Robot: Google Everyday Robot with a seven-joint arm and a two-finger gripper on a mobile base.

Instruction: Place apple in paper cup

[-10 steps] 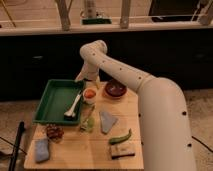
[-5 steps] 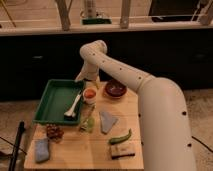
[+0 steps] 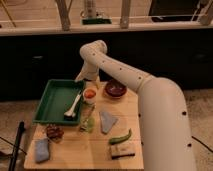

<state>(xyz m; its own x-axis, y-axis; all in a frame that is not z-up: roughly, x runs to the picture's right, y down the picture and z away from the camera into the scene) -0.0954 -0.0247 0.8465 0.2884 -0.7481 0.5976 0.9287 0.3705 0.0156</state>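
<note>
On the table (image 3: pixel 80 150): green tray (image 3: pixel 50 102), dark bowl (image 3: pixel 115 89)
Room: dim; dark cabinets behind
Arm: white; bent down over far edge
End effector (image 3: pixel 86 80): just above cup; finger state cannot tell
Apple (image 3: pixel 90 93): sits inside paper cup (image 3: pixel 90 96), beside tray

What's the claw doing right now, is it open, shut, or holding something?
Claw: low above the paper cup, which has the apple inside; open or shut cannot be told.
</note>
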